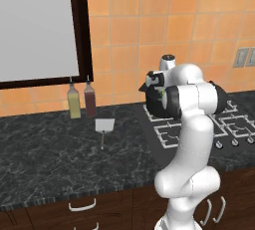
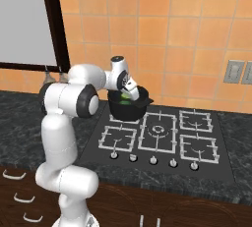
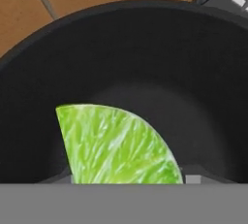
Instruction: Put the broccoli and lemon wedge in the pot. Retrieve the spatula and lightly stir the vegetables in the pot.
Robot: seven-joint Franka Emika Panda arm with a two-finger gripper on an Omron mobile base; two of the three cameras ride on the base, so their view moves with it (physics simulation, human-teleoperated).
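While hand [image 2: 129,89] hangs over pot [image 2: 129,109] on rear-left burner of stove [image 2: 162,137], lemon wedge [image 3: 114,148] sits clamped between its fingertips, above pot's dark interior. Something green lies inside pot; cannot tell what. Spatula [image 1: 104,127] lies flat on tabletop [image 1: 50,144], left of stove, near two bottles [image 1: 82,100].

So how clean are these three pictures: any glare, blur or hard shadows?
Left base view: flat even light, no glare, spatula crisp on the counter. Right base view: sharp, pot with only faint shading beneath. Hand view: lemon wedge soft-edged and slightly blurred up close, pot wall smoothly dark.
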